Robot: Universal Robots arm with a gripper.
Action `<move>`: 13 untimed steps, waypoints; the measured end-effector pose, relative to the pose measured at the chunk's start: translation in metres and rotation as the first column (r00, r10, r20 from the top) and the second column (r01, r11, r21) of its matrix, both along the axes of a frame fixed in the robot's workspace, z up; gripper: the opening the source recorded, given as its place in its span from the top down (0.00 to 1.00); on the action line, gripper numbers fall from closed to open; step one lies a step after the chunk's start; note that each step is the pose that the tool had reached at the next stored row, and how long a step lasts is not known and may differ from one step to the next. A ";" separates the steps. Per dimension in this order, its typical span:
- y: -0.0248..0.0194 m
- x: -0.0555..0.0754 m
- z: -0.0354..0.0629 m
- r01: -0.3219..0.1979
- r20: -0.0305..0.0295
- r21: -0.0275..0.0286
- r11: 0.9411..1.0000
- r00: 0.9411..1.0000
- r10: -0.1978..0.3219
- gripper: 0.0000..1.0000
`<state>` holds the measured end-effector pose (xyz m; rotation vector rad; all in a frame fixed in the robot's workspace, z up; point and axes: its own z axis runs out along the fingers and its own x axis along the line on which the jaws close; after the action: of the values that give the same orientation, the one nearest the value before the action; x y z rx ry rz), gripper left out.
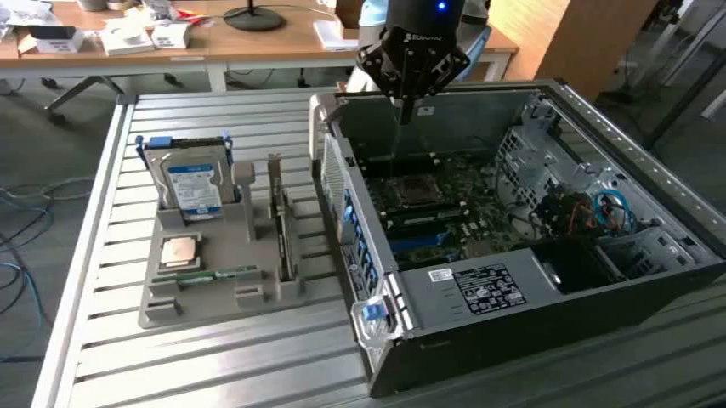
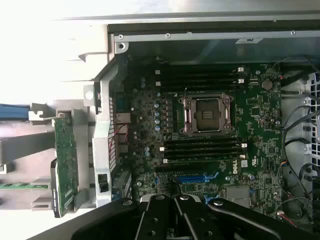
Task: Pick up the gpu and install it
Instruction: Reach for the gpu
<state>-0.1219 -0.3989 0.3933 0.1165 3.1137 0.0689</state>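
Finding: claw (image 1: 404, 116) empty, gpu (image 1: 280, 223) outside case (image 1: 488, 340)

The claw hung over the open case, fingers pressed together on nothing. The gpu stood on edge in the grey holder (image 1: 216, 295) on the desk (image 1: 227, 365), just beside the case, not installed.

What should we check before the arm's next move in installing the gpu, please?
1. The hand is empty: ok, shut on nothing.
2. The gpu stands in the grey holder: ok.
3. The hand is at the gpu: not ok, it hangs above the open case.
4. The blue slot on the motherboard is free: ok.
5. The gpu sits loosely enough to lift: cannot tell.
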 end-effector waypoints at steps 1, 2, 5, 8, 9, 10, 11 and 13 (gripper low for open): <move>0.0000 0.000 0.0000 0.000 0.000 0.000 1.000 1.000 0.000 0.89; 0.0000 0.000 0.0000 0.000 0.000 0.000 1.000 1.000 0.000 0.89; 0.0000 0.000 0.0000 0.000 0.000 0.000 1.000 1.000 0.000 0.89; 0.0000 0.000 0.0000 0.000 0.000 0.000 1.000 1.000 0.000 0.89; 0.0000 0.000 0.0000 0.000 0.000 0.000 1.000 1.000 0.000 0.89; 0.0000 0.000 0.0000 0.000 0.000 0.000 1.000 1.000 0.000 0.89; 0.0001 0.000 0.0000 0.000 0.000 0.000 1.000 1.000 0.000 0.89; 0.0002 -0.002 -0.0001 0.000 0.000 0.000 1.000 1.000 0.000 0.89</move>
<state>-0.1234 -0.3987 0.3932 0.1167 3.1136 0.0690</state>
